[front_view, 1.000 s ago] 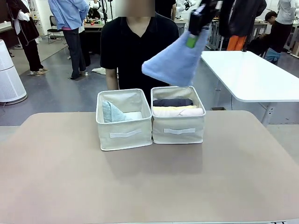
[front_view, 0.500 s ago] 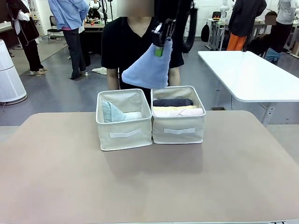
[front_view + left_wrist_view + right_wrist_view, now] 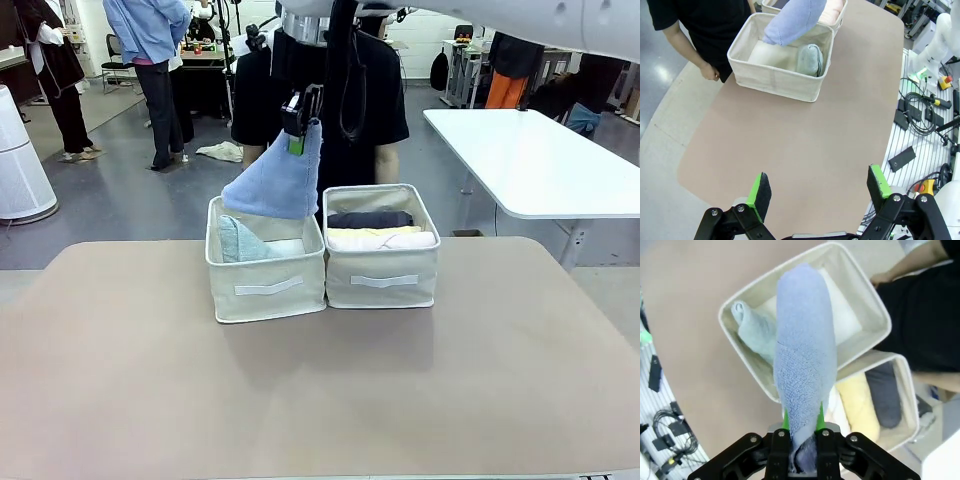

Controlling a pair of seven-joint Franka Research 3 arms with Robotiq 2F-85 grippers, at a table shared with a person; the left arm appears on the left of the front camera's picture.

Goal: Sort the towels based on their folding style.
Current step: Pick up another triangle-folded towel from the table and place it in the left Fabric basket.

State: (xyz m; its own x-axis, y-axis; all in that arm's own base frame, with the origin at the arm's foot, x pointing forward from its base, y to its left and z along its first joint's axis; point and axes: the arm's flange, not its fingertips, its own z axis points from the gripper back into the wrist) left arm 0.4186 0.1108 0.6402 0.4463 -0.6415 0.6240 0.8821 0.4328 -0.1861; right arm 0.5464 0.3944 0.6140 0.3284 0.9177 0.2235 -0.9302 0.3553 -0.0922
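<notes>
The right gripper [image 3: 297, 118] is closed on the tip of the blue towel [image 3: 277, 180], and the cone hangs down from it with the wide end lowest. This wide end is just above the back of the left bin [image 3: 266, 288]. In the right wrist view the green pads [image 3: 785, 420] press the towel from both sides.

The mint towel [image 3: 238, 241] lies inside the left bin, at its left side. The right bin [image 3: 382, 277] stands just beside the left bin and holds the rolled towels: the grey towel [image 3: 369, 219] at the back, then the yellow towel [image 3: 372, 232], and a pale towel [image 3: 382, 242] in front.

The left gripper [image 3: 817, 189] has its fingers wide open and holds nothing; it hangs over the table [image 3: 805, 145], well apart from the bins. A person [image 3: 370, 90] stands behind the bins.
</notes>
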